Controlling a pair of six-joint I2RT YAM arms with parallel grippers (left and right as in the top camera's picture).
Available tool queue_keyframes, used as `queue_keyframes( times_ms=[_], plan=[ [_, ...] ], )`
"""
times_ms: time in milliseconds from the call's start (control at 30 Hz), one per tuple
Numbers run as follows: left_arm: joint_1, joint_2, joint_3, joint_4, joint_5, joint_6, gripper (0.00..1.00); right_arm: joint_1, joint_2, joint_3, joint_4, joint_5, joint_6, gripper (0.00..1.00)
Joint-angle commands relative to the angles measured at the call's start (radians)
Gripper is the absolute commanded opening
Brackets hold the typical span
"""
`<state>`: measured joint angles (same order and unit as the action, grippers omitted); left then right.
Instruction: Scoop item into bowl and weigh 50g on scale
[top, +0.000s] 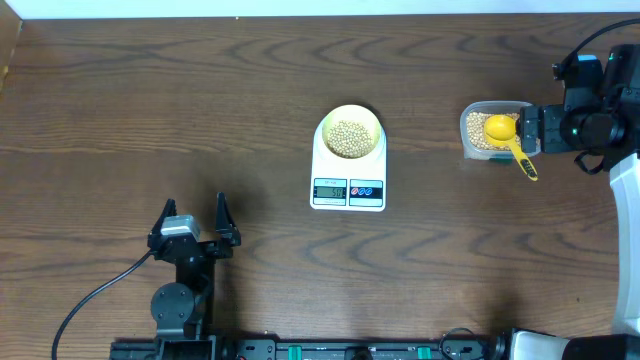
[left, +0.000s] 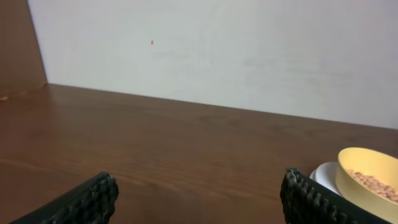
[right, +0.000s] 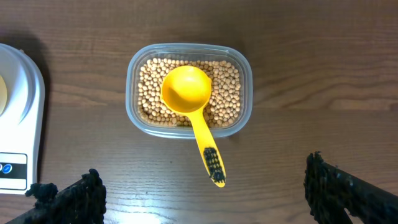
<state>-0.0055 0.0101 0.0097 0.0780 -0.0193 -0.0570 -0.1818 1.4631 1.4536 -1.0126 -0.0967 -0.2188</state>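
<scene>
Left gripper (top: 194, 205) sits nearest, well above the table (top: 150, 100) on the left side. Its jaws are spread wide and hold nothing; it is well apart from everything else. A black cable (top: 90, 295) trails off behind its arm. In the left wrist view both fingers (left: 87, 200) frame bare wood, with the bowl edge at far right and a pale wall (left: 217, 50) behind.

Scale (top: 348, 175) lies mid-table, white and flat, with its display (top: 330, 191) and buttons on the near edge. The digits are too small to read.

Bowl (top: 325, 130), pale yellow, stands on the far part of the scale platform, upright. Beans (top: 349, 138) fill its bottom in a beige heap.

To the right, well apart from the scale, a clear plastic tub (right: 245, 81) stands on the table, with more beans covering its floor. The yellow scoop (right: 185, 89) rests with its head on the tub's beans. Its handle leans out over the tub's near rim, and the black-patterned end sticks out past it.

Right gripper (right: 204, 193) hangs right by the tub, jaws wide apart, gripping nothing. In the right wrist view the handle end sits between its fingers (right: 68, 199), and neither one touches it.
</scene>
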Motion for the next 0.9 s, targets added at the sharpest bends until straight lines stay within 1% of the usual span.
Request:
queue_keyframes(
  times_ms=[0,67,133,333,667,867],
  plan=[
    [0.005,-0.009,-0.006,-0.050,-0.060,-0.068,0.86,0.006,-0.016,0.019,-0.002,0.000,0.008,0.99],
    [0.005,-0.009,-0.006,-0.102,-0.072,-0.119,0.86,0.006,-0.016,0.019,-0.002,0.000,0.008,0.99],
    [0.005,-0.009,-0.006,-0.146,-0.071,-0.140,0.86,0.006,-0.016,0.019,-0.002,0.001,0.008,0.99],
    [0.005,-0.009,-0.006,-0.146,-0.064,-0.136,0.86,0.006,-0.016,0.019,-0.002,0.000,0.008,0.99],
    [0.005,-0.009,-0.006,-0.148,-0.052,-0.049,0.86,0.006,-0.016,0.019,-0.001,0.000,0.008,0.99],
    [0.005,-0.009,-0.006,-0.145,-0.052,-0.049,0.86,0.006,-0.016,0.019,-0.002,0.000,0.008,0.99]
  ],
)
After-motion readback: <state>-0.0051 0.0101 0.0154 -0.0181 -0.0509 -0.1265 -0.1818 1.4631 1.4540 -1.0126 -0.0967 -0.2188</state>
